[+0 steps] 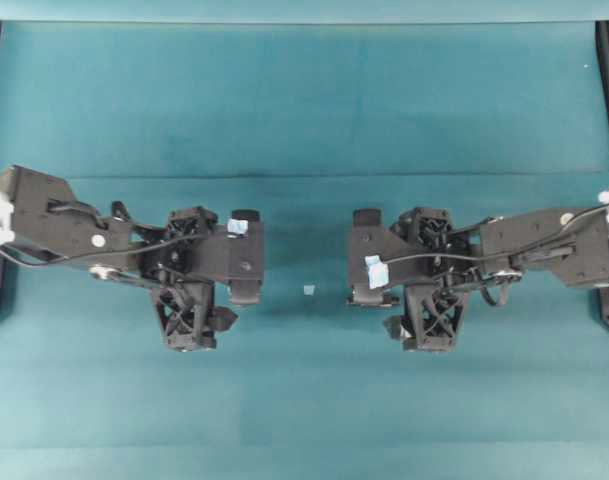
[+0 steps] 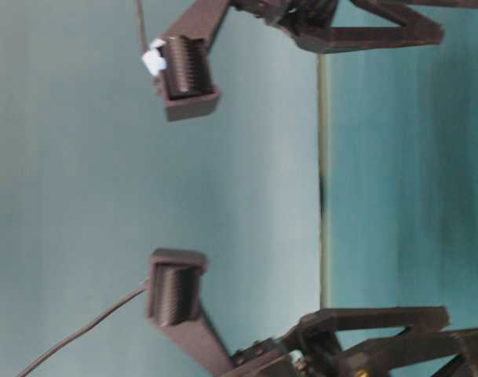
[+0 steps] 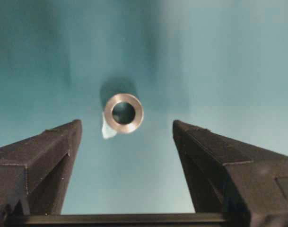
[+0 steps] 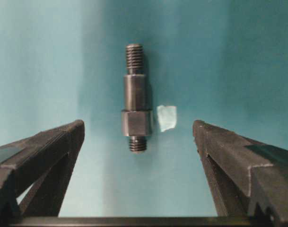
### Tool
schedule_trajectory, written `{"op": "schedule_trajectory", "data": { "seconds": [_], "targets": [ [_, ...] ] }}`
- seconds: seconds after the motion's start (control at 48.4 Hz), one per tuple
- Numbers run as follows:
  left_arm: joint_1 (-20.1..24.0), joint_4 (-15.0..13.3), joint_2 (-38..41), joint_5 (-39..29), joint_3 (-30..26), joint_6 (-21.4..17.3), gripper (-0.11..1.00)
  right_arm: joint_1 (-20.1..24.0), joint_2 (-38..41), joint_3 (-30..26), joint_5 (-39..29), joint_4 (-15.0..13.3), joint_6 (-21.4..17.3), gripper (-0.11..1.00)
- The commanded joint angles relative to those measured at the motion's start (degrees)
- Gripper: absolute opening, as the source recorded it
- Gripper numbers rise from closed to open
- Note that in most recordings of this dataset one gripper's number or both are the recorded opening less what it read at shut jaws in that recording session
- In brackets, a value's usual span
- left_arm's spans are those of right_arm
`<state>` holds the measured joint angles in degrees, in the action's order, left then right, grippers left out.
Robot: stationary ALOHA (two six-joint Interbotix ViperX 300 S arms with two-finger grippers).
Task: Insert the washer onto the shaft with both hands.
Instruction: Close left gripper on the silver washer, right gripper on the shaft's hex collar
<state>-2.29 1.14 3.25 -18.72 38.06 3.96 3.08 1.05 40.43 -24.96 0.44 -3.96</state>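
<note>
Washer [image 3: 124, 113] lies flat on the teal mat [image 1: 304, 100], just ahead of the left gripper [image 3: 127, 130], jaws wide, holding nothing. Silvery ring, dark hole. Shaft [image 4: 135, 108], stepped, threaded at both ends, lies ahead of the right gripper [image 4: 139, 130], also wide open, empty.

Overhead looks down; wrist cameras near tabletop [image 1: 304, 100].
</note>
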Motion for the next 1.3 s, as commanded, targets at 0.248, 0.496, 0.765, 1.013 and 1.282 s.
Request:
{"op": "schedule_trajectory", "data": {
  "seconds": [0.248, 0.496, 0.765, 1.013, 1.282],
  "targets": [
    [-0.18, 0.09, 2.99, 2.20, -2.11, 0.26, 0.84, 0.18, 2.02, -0.62, 2.46, -0.09, -0.18, 0.81],
    [-0.18, 0.09, 3.52, 2.20, -1.93, 0.26, 0.84, 0.18, 2.99, -0.62, 3.16, -0.09, -0.26, 0.81],
    [-0.18, 0.09, 3.43, 1.76, -1.85, 0.44, 0.84, 0.18, 3.43, -0.62, 3.87, -0.09, -0.26, 0.81],
    [-0.18, 0.09, 3.52, 1.67, -2.11, 1.05, 0.84, 0.18, 3.52, -0.53, 3.60, 0.00, -0.35, 0.81],
    [-0.26, 0.09, 3.43, 1.32, -1.93, 1.05, 0.83, 0.18, 3.60, -0.44, 3.34, 0.09, -0.35, 0.81]
  ]
}}
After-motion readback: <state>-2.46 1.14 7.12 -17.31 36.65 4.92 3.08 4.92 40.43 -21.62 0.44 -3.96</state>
